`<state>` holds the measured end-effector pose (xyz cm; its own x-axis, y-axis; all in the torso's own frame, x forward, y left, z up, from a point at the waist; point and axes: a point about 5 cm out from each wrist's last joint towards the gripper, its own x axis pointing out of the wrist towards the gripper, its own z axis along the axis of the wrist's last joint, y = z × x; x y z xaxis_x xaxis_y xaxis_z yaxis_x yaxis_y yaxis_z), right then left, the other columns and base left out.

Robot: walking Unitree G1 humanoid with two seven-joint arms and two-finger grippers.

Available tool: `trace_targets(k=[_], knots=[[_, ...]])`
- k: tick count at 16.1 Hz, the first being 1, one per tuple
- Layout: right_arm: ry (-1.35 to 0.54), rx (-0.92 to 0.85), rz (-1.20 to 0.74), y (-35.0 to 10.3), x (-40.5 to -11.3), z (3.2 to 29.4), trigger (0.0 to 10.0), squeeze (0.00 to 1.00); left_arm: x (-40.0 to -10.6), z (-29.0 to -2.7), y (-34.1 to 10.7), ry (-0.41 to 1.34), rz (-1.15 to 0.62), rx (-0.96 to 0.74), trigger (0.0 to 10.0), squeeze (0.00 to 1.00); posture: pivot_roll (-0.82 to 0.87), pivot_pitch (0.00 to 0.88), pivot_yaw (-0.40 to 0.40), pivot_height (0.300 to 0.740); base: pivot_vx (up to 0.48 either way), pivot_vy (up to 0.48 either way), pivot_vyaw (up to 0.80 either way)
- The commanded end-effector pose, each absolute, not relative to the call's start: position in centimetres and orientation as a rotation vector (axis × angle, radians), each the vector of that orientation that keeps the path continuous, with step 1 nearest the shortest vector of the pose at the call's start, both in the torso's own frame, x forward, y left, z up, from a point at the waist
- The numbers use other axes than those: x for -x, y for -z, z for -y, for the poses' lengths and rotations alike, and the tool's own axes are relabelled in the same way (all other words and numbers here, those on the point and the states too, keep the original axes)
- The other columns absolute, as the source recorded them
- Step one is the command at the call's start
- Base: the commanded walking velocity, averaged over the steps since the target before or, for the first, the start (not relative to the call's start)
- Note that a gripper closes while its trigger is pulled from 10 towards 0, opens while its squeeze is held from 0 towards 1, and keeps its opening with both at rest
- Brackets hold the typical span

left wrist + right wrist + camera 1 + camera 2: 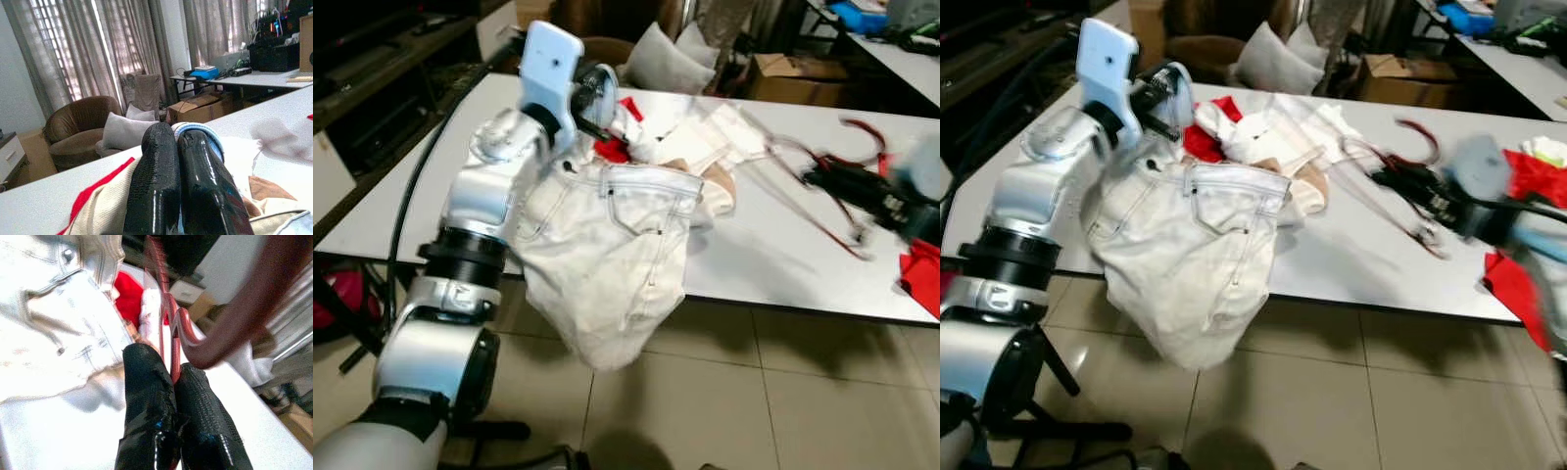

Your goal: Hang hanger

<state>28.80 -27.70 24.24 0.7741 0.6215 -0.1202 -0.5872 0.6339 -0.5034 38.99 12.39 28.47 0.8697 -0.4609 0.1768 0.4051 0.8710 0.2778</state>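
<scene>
My right gripper (171, 377) is shut on the thin wire of a red hanger (164, 289). In the eye views it is blurred above the right half of the white table (773, 264), with the hanger (815, 223) slanting down toward the table's near edge. My left gripper (173, 137) is shut on a pair of white jeans (607, 255), with cloth bunched around its fingertips. It holds the bunched cloth up at the table's left part. The jeans sag over the near edge toward the floor.
Red cloth (615, 147) and pale garments (705, 137) lie heaped behind the jeans. More red cloth (922, 279) sits at the table's right edge. A grey cushion (661, 64), a brown armchair (83, 122) and a cardboard box (793, 78) stand beyond the table. Tiled floor lies in front.
</scene>
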Motion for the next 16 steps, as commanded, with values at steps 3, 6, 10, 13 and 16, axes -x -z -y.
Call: trace_targets(k=[3, 6, 10, 13, 16], knots=[[-0.788, 0.517, 0.057, -26.4, -26.0, 28.5, 10.0, 0.0, -39.7, -13.0, -28.7, 0.437, 0.227, -0.254, 10.0, 0.0, -0.17, 0.0, 0.04, 0.719, 0.0, 0.0, 0.0], [-1.072, 0.38, -0.049, -26.2, -22.7, 25.7, 10.0, 0.0, -39.8, -12.1, -29.0, 0.502, 0.234, -0.183, 10.0, 0.0, -0.18, 0.0, 0.041, 0.719, 0.0, 0.0, 0.0], [-1.148, 0.391, -0.175, -23.2, -24.0, 22.4, 10.0, 0.0, -37.8, -9.4, -33.4, 0.699, 0.324, -0.05, 10.0, 0.0, -0.15, 0.0, 0.024, 0.719, 0.0, 0.0, 0.0], [-1.04, 0.436, -0.211, -20.5, -27.1, 20.4, 10.0, 0.0, -35.3, -7.7, -35.7, 0.88, 0.306, 0.012, 10.0, 0.0, -0.1, 0.0, -0.002, 0.719, 0.0, 0.0, 0.0], [-0.928, 0.352, -0.102, -20.6, -32.2, 16.6, 10.0, 0.0, -32.1, -7.0, -39.8, 1.008, 0.317, 0.147, 10.0, 0.0, -0.04, 0.0, -0.035, 0.719, 0.0, 0.0, 0.0]])
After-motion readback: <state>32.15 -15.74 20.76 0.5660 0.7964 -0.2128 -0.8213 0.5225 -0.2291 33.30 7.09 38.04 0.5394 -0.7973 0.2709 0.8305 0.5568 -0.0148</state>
